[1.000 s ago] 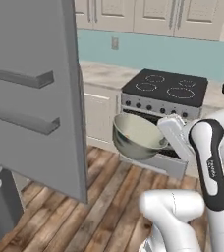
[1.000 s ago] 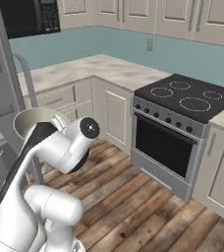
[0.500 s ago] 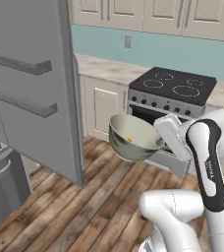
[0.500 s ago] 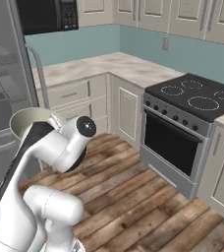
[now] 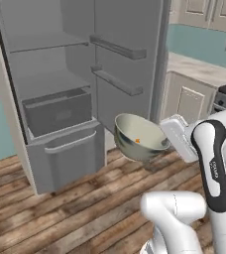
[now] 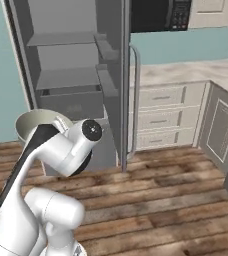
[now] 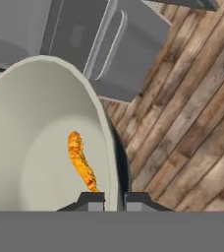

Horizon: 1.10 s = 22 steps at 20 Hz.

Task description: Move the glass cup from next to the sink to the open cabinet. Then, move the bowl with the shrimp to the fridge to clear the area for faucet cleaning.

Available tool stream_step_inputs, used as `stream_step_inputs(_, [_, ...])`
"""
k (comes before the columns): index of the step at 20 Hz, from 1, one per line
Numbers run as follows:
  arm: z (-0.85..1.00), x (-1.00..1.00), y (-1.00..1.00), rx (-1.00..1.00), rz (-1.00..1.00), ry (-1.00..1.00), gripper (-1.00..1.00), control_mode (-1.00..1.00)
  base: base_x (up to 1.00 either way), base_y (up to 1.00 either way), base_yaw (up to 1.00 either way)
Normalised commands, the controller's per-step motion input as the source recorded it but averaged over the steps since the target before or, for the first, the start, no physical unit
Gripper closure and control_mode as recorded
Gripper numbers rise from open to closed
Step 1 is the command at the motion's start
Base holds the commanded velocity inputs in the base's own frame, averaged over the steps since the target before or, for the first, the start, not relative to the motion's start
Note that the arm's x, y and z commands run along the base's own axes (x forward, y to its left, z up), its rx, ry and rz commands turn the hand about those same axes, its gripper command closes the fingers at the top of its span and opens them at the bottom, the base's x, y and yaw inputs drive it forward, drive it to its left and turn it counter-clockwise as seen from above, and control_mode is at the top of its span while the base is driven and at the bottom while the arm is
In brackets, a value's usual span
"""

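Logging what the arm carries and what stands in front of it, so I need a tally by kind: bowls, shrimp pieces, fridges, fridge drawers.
Bowls: 1, the bowl with the shrimp, held at its rim by the gripper.
Shrimp pieces: 1, the shrimp, lying in the bowl.
Fridges: 1, the fridge, door open.
Fridge drawers: 2, the inner bin drawer and the lower drawer with the handle.
Total: 5.
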Motion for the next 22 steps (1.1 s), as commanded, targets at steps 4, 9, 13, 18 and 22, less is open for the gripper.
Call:
stream_step_inputs(4, [0.00, 0.00, 0.00, 0.00, 0.00, 0.00, 1.00, 1.00, 0.03, 0.18, 0.68])
stream_step_inputs(9, [0.00, 0.00, 0.00, 0.00, 0.00, 0.00, 1.00, 1.00, 0.95, 0.00, 0.20])
stream_step_inputs(13, [0.00, 0.00, 0.00, 0.00, 0.00, 0.00, 1.00, 1.00, 1.00, 0.00, 0.00])
stream_step_inputs(18, [0.00, 0.00, 0.00, 0.00, 0.00, 0.00, 1.00, 1.00, 1.00, 0.05, -0.13])
stream_step_inputs(22, [0.00, 0.00, 0.00, 0.00, 0.00, 0.00, 1.00, 1.00, 1.00, 0.01, -0.12])
